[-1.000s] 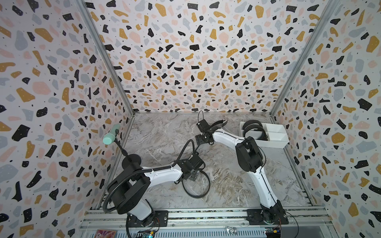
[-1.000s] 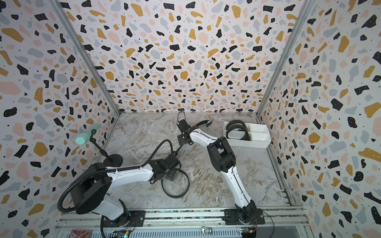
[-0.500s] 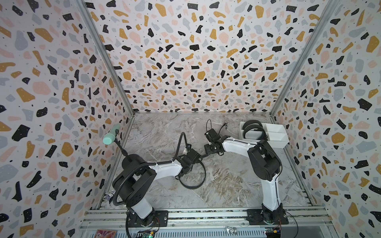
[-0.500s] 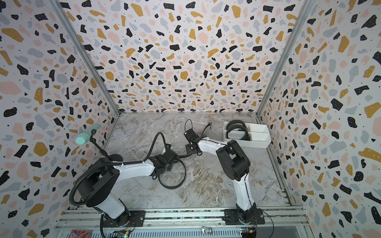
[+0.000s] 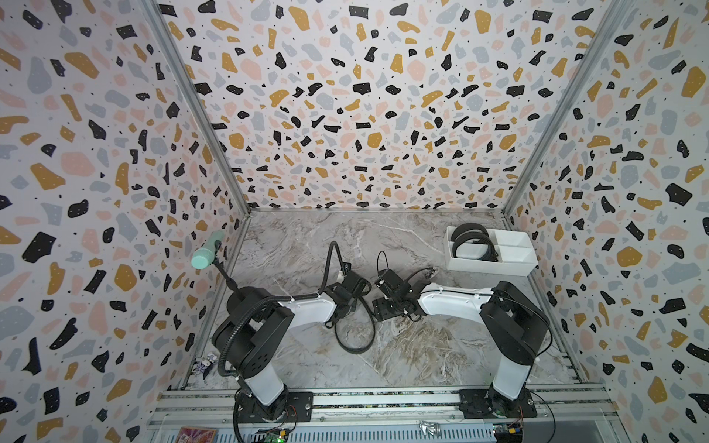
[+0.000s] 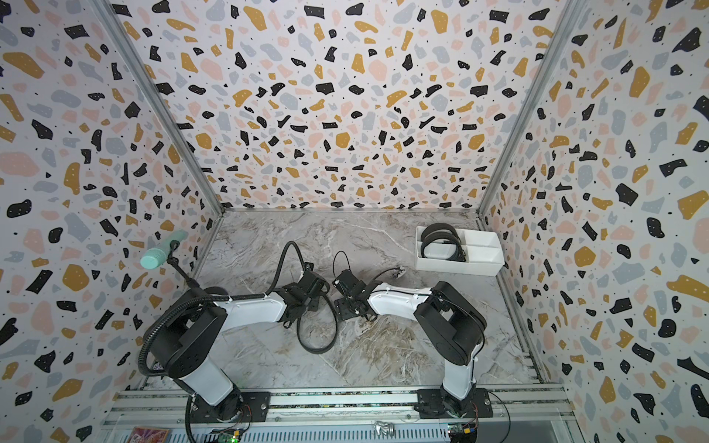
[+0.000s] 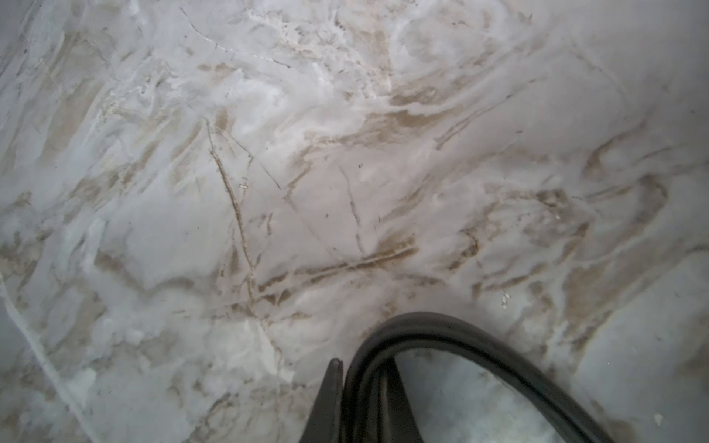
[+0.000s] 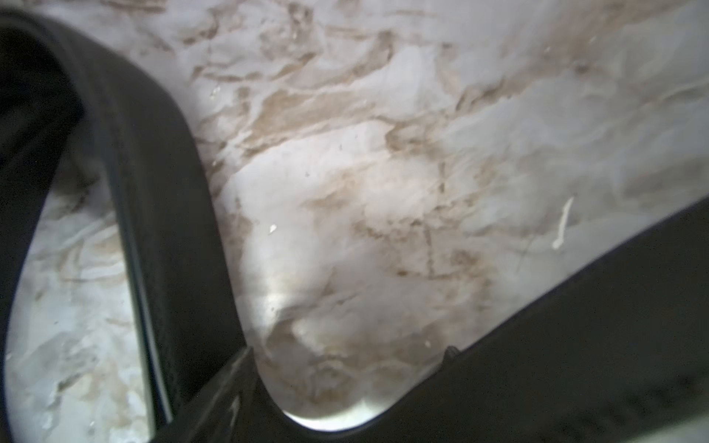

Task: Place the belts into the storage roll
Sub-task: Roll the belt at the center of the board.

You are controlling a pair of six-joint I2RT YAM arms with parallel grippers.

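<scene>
Marbled tabletop (image 5: pixel 422 356), centre frame: the left tool (image 7: pixel 362 368) has just clamped shut on the 1 loose belt (image 5: pixel 356 333), ready to lift. The right tool (image 8: pixel 347 351) waits alongside, jaws apart. Upper right, the roll (image 5: pixel 491 268) already holds coiled belts (image 5: pixel 474 241).

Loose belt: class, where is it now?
In both top views the belt loops on the table's middle, pinched by the left gripper's jaws, with the right gripper just beside it.

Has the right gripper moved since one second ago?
Yes. The right gripper came forward, from level with the white tray toward the front rail.
</scene>
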